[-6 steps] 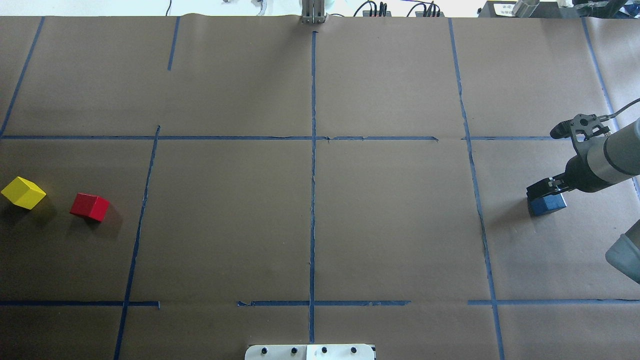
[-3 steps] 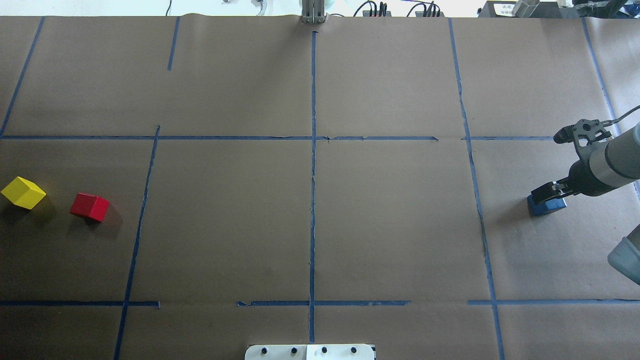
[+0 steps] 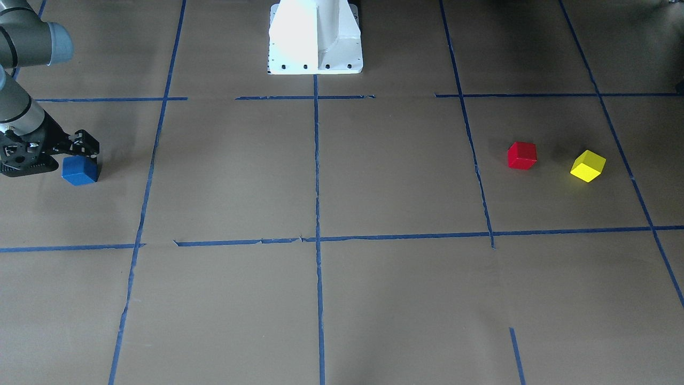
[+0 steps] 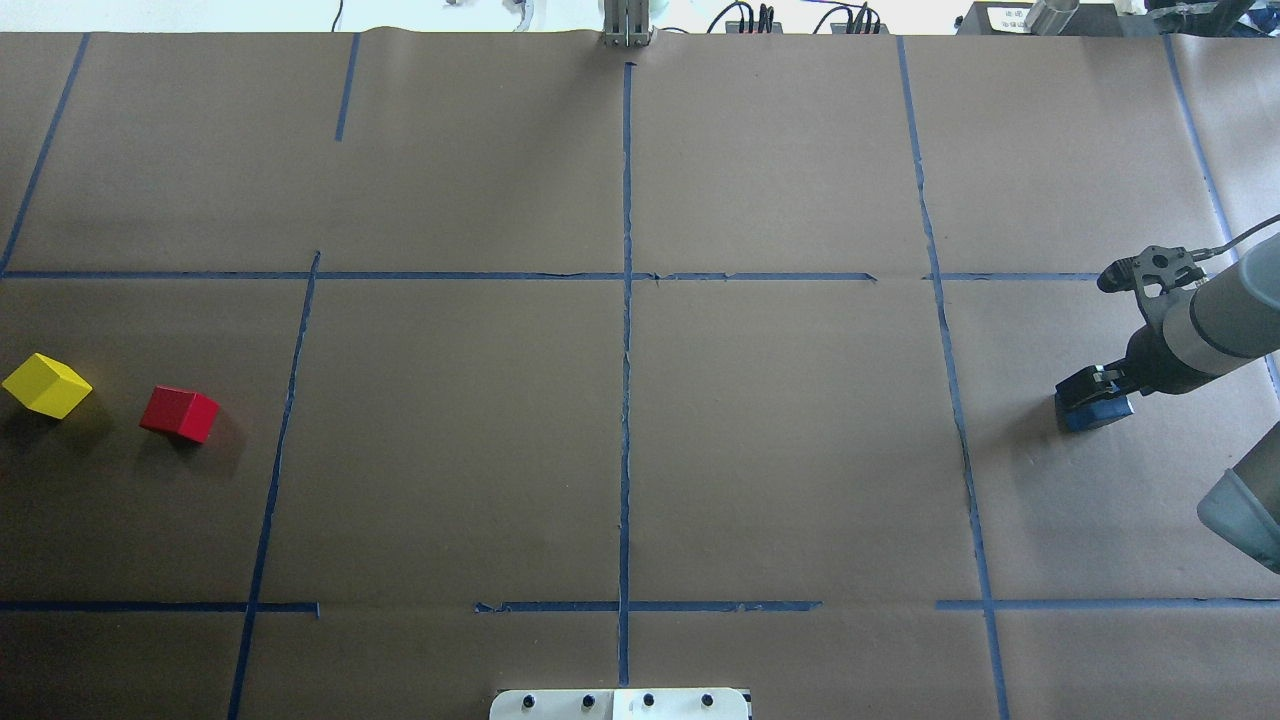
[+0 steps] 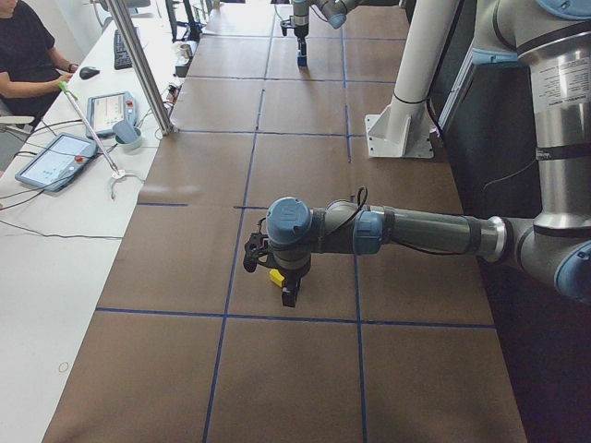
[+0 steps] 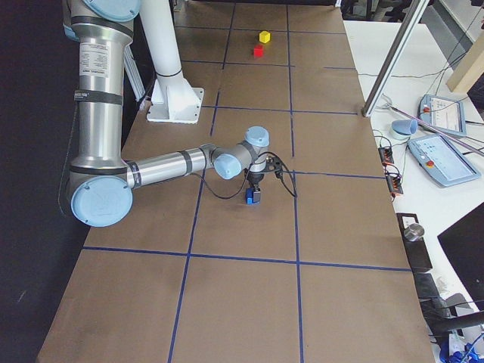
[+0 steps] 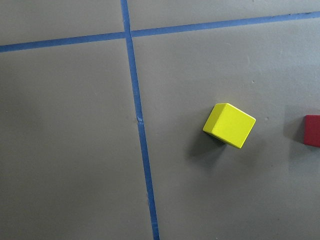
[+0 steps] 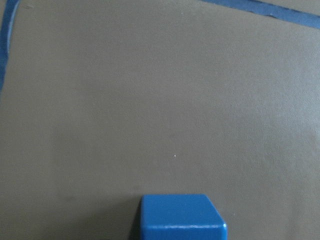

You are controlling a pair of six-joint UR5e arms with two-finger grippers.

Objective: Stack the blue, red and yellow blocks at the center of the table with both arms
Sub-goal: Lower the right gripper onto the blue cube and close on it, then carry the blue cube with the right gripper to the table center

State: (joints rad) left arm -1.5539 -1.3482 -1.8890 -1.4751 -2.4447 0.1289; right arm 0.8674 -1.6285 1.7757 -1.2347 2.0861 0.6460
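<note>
At the counter's (image 4: pixel 780 440) right edge, the right jaws sit over the blue block (image 3: pixel 79 171), spread or pinching unclear; an off-centre squeeze could twist it.

Blue block (image 4: pixel 1098 415) sat flat by the desk's right edge. Red block (image 4: pixel 180 413) and yellow block (image 4: pixel 46 385) sat near the left edge, skewed, slightly apart.
</note>
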